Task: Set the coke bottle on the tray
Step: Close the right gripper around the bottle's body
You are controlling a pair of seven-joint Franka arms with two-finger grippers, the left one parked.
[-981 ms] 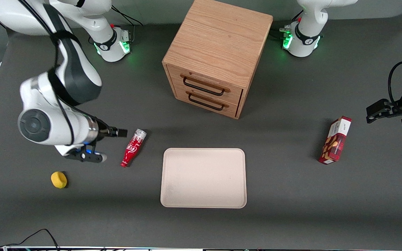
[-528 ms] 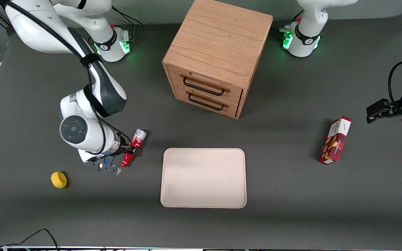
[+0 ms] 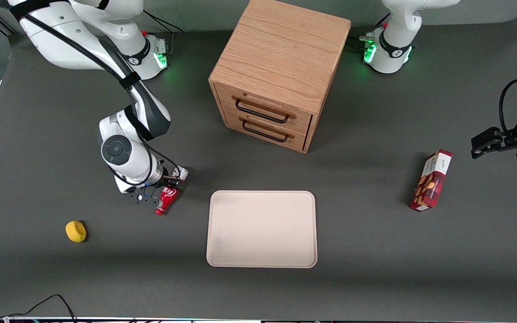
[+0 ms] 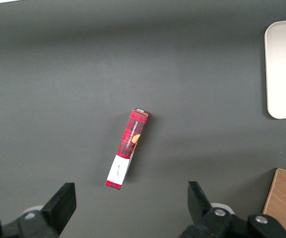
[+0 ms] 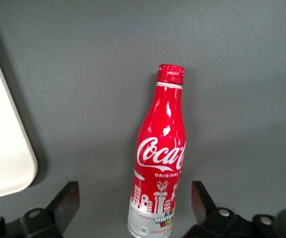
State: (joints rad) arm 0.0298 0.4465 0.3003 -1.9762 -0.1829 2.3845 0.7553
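I see the gripper [image 3: 165, 187] low over the coke bottle [image 3: 167, 200], jaws spread wide either side, not touching. Bottle lies flat on the table [image 3: 61, 278], just beside the tray [image 3: 261, 229], toward the working arm's end

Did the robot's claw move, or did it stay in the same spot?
Yes. The gripper moved almost straight down, and now hangs open over the lying coke bottle.

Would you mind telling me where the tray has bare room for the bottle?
The whole tray is bare, so anywhere on it works. The only crowded spot is beside its corner, where the open gripper straddles the lying coke bottle on the table.
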